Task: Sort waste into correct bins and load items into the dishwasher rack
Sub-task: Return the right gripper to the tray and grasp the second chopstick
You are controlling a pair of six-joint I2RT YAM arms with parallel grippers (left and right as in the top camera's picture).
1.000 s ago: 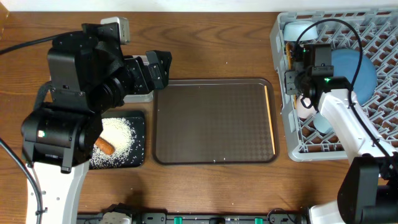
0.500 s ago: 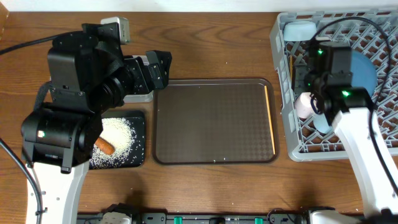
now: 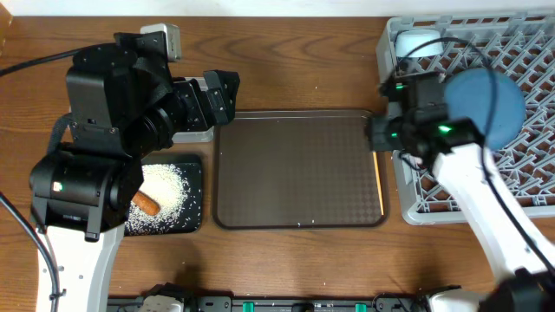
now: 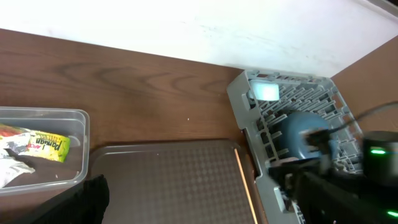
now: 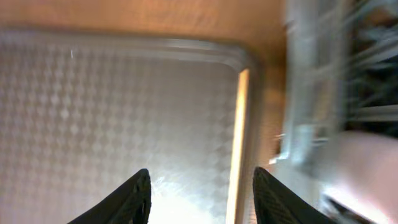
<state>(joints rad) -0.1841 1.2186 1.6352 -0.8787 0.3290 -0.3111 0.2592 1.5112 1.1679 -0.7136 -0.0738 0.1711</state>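
Right pincer [image 5: 200,182]: fingers spread, nothing between them. It hangs low over the right end of the brown tray [image 5: 112,106].

Just past the fingertips, a wooden chopstick [image 5: 240,134] lies along the tray's right rim, lengthwise. I cannot tell whether it is one stick or two.

Next out, the grey rack [image 3: 397,186] stands just beside that rim; its wall is blurred in my wrist view. Inside it sits the dark-blue bowl [image 3: 490,100], and the small pale-blue cup [image 3: 416,42] is in the far corner.

Across the tray, left side: the black tray [image 3: 196,218] holds white rice [image 3: 169,195] and the carrot piece [image 3: 146,202].

Behind it, the clear tub [image 4: 82,134] holds the green-yellow wrapper [image 4: 40,143] and the white tissue [image 4: 12,167].

Left pincer [image 3: 221,95]: wide apart, empty, raised by the tub.
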